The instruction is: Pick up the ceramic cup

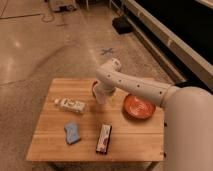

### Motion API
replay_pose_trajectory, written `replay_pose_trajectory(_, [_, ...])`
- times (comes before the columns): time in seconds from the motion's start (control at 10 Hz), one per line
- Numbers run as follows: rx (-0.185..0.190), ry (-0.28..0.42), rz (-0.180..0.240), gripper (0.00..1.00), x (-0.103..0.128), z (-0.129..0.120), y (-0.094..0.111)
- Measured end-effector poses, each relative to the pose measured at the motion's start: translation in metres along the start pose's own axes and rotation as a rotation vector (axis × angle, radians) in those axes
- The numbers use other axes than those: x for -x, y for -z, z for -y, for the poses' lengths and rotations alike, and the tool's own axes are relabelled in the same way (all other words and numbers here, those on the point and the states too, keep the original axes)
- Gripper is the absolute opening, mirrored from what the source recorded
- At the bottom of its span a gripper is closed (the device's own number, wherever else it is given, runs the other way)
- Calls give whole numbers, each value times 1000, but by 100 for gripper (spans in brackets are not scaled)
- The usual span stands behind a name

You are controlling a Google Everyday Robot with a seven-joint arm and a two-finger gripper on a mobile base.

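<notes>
The ceramic cup (96, 92) is a small dark-red shape near the back middle of the wooden table (55, 145). It is mostly covered by my gripper. My gripper (102, 96) hangs from the white arm's wrist and sits right at the cup, low over the table. The arm reaches in from the right and bends down over the cup. The frame does not show whether the gripper is touching the cup.
An orange-red bowl (139, 106) stands to the right of the gripper. A white bottle (70, 105) lies to its left. A blue sponge (72, 134) and a black oblong object (104, 138) lie near the front. A dark bench (165, 30) runs along the right.
</notes>
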Motion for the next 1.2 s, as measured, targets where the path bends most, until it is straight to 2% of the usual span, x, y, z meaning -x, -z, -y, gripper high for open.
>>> replay_pose_trajectory(0.4, [31,-16,-14,38,0,-3,-9])
replay_pose_trajectory(0.6, [41,-33,8,16,0,-4,-10])
replay_pose_trajectory(0.7, [38,-40,14,8,-1,-4,-9])
replay_pose_trajectory(0.8, [29,-35,12,2,0,-1,-5])
replay_pose_trajectory(0.9, [19,-28,3,0,1,2,2])
replay_pose_trajectory(1.2, [-41,-19,-25,0,-2,12,54])
